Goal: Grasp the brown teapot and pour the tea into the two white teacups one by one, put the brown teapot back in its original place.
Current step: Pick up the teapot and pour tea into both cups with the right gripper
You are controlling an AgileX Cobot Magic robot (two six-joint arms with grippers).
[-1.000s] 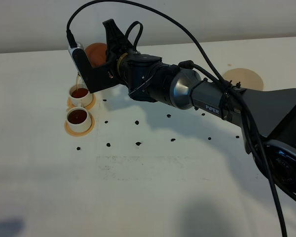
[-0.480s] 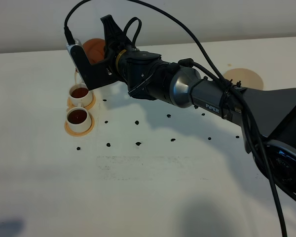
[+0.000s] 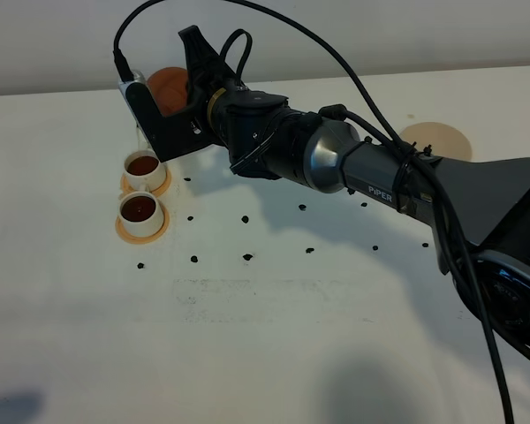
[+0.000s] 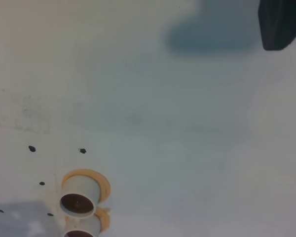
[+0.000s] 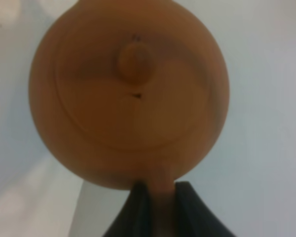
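With both cups (image 3: 142,188) full, the right end effector (image 5: 157,193), clenched on the teapot (image 3: 170,91) handle, should level it before carrying it to the coaster (image 3: 435,141) at 3 o'clock.

A white surface (image 3: 274,353) fills the scene, meeting a pale wall (image 3: 380,35) at its far edge. Small black dots (image 3: 246,218) lie scattered across its middle in loose rows. Faint grey smudges (image 3: 247,291) mark the surface nearer the camera, below the dots.

Lab: bare white table (image 3: 274,353), marker dots (image 3: 247,257)
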